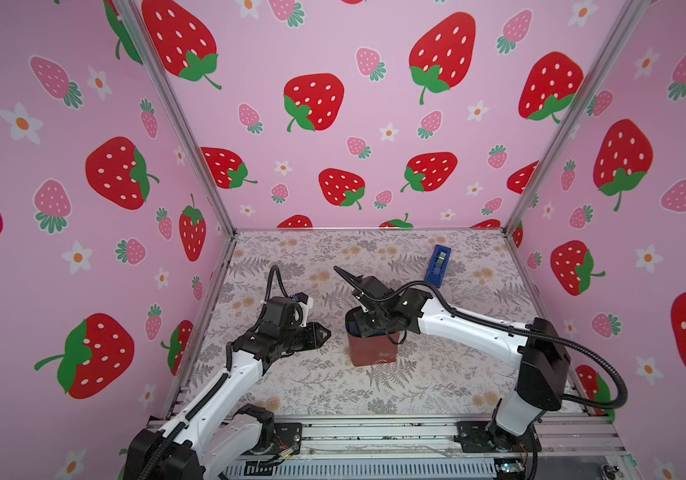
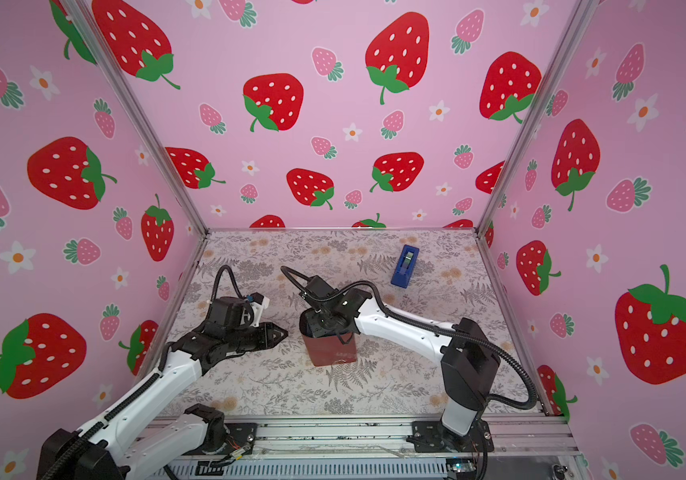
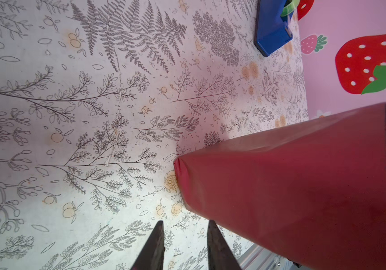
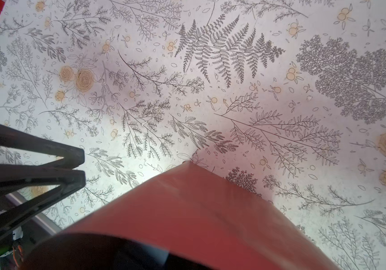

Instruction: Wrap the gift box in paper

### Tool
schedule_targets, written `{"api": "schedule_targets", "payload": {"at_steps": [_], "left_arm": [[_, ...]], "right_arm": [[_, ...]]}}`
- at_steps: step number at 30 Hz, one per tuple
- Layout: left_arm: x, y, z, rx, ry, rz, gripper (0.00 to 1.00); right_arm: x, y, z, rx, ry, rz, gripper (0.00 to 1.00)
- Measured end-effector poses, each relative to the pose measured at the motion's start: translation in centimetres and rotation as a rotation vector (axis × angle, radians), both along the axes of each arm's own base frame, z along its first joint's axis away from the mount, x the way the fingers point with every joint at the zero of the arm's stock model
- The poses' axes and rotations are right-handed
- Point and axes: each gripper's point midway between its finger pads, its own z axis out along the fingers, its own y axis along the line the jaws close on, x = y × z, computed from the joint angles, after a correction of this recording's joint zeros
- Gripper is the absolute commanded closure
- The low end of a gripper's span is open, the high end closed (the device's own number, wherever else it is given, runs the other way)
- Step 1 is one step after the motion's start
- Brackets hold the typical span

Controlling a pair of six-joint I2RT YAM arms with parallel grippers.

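Silver aluminium rail [image 1: 374,432] along the front, empty left hand [image 1: 326,331] with jaws narrowly parted near the plain maroon paper [image 1: 370,351] standing wrapped around the dark slate-blue cardboard gift box [image 1: 351,326] mid floral worktop [image 1: 437,374], closed right hand [image 1: 370,322] at its top

The left arm [image 1: 241,374] and right arm [image 1: 470,332] are white with black joints. Bumpy black cables [image 1: 268,286] run behind the pointy black fingers [image 3: 154,245].
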Motion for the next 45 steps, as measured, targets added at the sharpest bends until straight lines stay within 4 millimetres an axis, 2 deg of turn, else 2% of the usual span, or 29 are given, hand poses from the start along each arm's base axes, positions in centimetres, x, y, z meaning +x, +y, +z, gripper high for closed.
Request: {"api": "schedule_targets", "payload": {"at_steps": [4,6,9,12,13,14,17,18,20,23,28,34,38,45], "left_arm": [[0.2,-0.7,1.1,-0.068,0.002,0.017,0.64],[0.3,-1.1,2.1,-0.108,-0.014,0.026,0.62],[0.1,-1.5,3.7,-0.159,-0.049,0.032,0.62],[-0.4,-2.0,4.7,-0.189,-0.072,0.020,0.61],[-0.7,-2.2,4.9,-0.197,-0.081,0.013,0.60],[-1.0,-2.3,5.0,-0.200,-0.087,0.006,0.60],[-2.3,-2.6,4.9,-0.198,-0.117,-0.014,0.55],[-2.6,-2.6,4.9,-0.196,-0.127,-0.018,0.54],[-3.5,-3.1,5.0,-0.190,-0.157,-0.047,0.50],[-4.7,-3.9,5.2,-0.169,-0.210,-0.093,0.45],[-6.1,-4.9,4.8,-0.105,-0.307,-0.153,0.34],[-5.8,-5.6,4.1,-0.048,-0.407,-0.174,0.21],[-5.6,-5.5,3.5,-0.047,-0.459,-0.174,0.11],[-5.6,-5.3,3.6,-0.050,-0.547,-0.186,0.08]], "right_arm": [[0.1,-0.2,1.5,0.003,0.008,-0.002,0.99],[0.4,-0.3,2.9,0.035,-0.001,-0.004,0.95],[1.0,-1.5,6.3,0.119,-0.027,-0.024,0.88],[2.3,-3.7,10.8,0.248,-0.089,-0.063,0.80],[2.7,-4.8,12.1,0.291,-0.115,-0.080,0.75],[3.0,-5.9,13.2,0.333,-0.139,-0.097,0.64],[3.4,-9.2,14.6,0.413,-0.200,-0.124,0.40],[3.5,-10.1,14.5,0.427,-0.215,-0.128,0.36],[3.3,-11.6,13.5,0.448,-0.232,-0.132,0.19],[3.0,-13.4,10.7,0.437,-0.238,-0.146,0.00],[2.7,-15.3,6.5,0.418,-0.234,-0.173,0.00],[0.9,-15.1,3.1,0.481,-0.260,-0.070,0.00],[-0.6,-14.6,1.9,0.554,-0.304,0.025,0.00],[-1.6,-13.5,1.8,0.655,-0.384,0.142,0.02]]}}
